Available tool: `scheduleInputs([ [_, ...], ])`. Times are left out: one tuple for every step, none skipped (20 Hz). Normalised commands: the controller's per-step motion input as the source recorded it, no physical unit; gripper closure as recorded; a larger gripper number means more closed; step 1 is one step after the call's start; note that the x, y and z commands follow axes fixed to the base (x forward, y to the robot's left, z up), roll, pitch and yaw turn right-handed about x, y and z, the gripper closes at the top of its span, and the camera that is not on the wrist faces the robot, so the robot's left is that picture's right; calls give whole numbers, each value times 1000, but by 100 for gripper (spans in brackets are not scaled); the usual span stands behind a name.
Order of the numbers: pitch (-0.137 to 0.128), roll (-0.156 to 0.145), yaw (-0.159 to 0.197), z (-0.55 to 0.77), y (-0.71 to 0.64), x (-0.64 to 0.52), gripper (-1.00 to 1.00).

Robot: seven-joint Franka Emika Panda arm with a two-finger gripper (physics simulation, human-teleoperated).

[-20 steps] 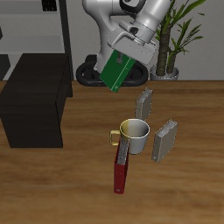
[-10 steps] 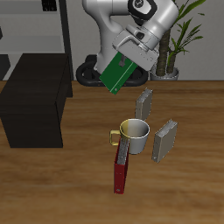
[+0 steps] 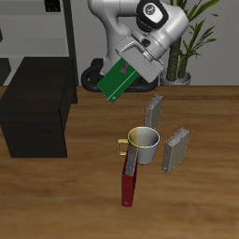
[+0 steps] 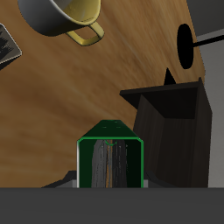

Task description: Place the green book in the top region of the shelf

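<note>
Your gripper (image 3: 133, 58) is clamped on the green book (image 3: 119, 79), which hangs tilted in the air, well above the table (image 3: 84, 196) and clear of everything standing on it. That height likely lets it pass over to the shelf (image 3: 35, 105), the low black unit off to one side, its flat top bare. Below, a white mug (image 3: 142, 145) with a yellow inside stands empty beside a dark red book (image 3: 129, 177) and two grey books (image 3: 165, 133).

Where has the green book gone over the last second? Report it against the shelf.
Yes, it moved. The green book, held in the pincer, has shifted toward the shelf, though not yet above it.
</note>
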Motion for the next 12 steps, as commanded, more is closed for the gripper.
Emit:
scheduleInputs([
  [7,-127,-45,-238,-156,184,100],
  [0,0,0,-69,145,114,100],
  [-18,-148,-63,-176,-148,162,100],
  [3,-42,51,-178,-64,234,100],
  [16,-160,-81,-68,-88,-110,100],
  [-32,-31,-16,-11,51,116,100],
  [39,-53,-33,-137,-90,100,100],
  [-2,-60,35,-116,26,32,100],
  [-73,-13,23,-120,-54,69,100],
  [-5,-5,-6,-94,118,218,100],
  [-15,-25,12,-104,7,126,100],
  [11,-105,-43,-40,-80,-32,100],
])
